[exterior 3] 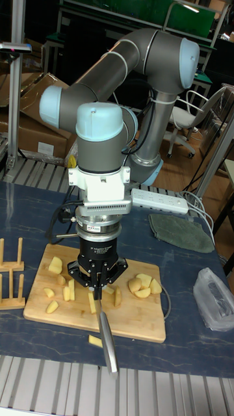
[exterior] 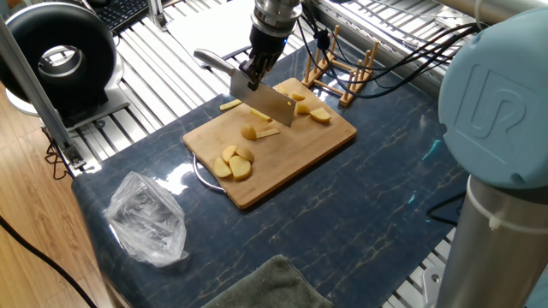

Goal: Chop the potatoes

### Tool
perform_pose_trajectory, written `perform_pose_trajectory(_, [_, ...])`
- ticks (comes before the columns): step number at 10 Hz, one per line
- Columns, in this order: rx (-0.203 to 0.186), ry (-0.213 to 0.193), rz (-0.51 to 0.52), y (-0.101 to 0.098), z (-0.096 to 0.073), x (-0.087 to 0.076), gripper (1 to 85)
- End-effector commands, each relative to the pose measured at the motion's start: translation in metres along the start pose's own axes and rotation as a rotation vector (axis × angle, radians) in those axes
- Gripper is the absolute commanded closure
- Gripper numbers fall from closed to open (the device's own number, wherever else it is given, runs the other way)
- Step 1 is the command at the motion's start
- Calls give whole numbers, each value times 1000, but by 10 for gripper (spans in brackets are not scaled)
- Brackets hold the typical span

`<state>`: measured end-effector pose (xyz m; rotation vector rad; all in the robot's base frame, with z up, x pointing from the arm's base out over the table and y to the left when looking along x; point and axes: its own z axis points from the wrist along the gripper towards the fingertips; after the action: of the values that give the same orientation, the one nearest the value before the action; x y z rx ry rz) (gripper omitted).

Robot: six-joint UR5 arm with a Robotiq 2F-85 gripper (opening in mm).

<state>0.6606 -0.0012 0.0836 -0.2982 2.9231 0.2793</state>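
Gripper (exterior: 249, 72) (exterior 3: 96, 292): two-finger, pointing down over the far half of the bamboo board (exterior: 317, 144) (exterior 3: 140, 325); jaws pinched on the handle end of a cleaver (exterior: 261, 100), blade hanging below the jaws and slanting toward the board's middle. In the tall fixed view the knife shows edge-on, its metal handle (exterior 3: 108, 348) running from the jaws toward the camera.

Potatoes, cut, some with skin still on, pale yellow, all well below the jaws:
- Cluster of rounded pieces (exterior: 233, 162) (exterior 3: 143, 285) near the board's front corner, well apart from the jaws.
- One small chunk (exterior: 249, 133) and one stick (exterior: 267, 133), just beside the lower edge of the blade.
- Wedges (exterior: 315, 112) (exterior 3: 55, 264) on the far side of the blade from the cluster, near the wooden rack (exterior: 341, 68) (exterior 3: 11, 276).
- One stick (exterior: 229, 105) (exterior 3: 95, 340) off the board, on the dark tabletop (exterior: 377, 205), under the handle side of the jaws.

Hard to make out: the blade hides part of the pieces behind it in the fixed view; whether its edge touches board or potato cannot be told. In the tall view the gripper body covers the middle of the board.

Containers: a crumpled clear plastic bag (exterior: 147, 218) (exterior 3: 216, 298) lies on the tabletop, well apart from the jaws; contents not discernible. A grey-green cloth (exterior: 265, 287) (exterior 3: 179, 233) is cut off at the fixed view's bottom edge.
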Motion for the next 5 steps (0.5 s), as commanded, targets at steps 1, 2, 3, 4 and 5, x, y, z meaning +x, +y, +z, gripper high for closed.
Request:
perform_pose_trajectory(1, [-10, -11, 11, 0, 1, -2, 847])
perform_pose_trajectory(2, [-10, -11, 9, 0, 1, -2, 847])
perform_pose_trajectory(3, [-11, -13, 6, -1, 1, -3, 847])
perform_pose_trajectory(4, [-14, -16, 7, -1, 2, -4, 847])
perform_pose_trajectory(5, [-14, -21, 6, -1, 4, -5, 847])
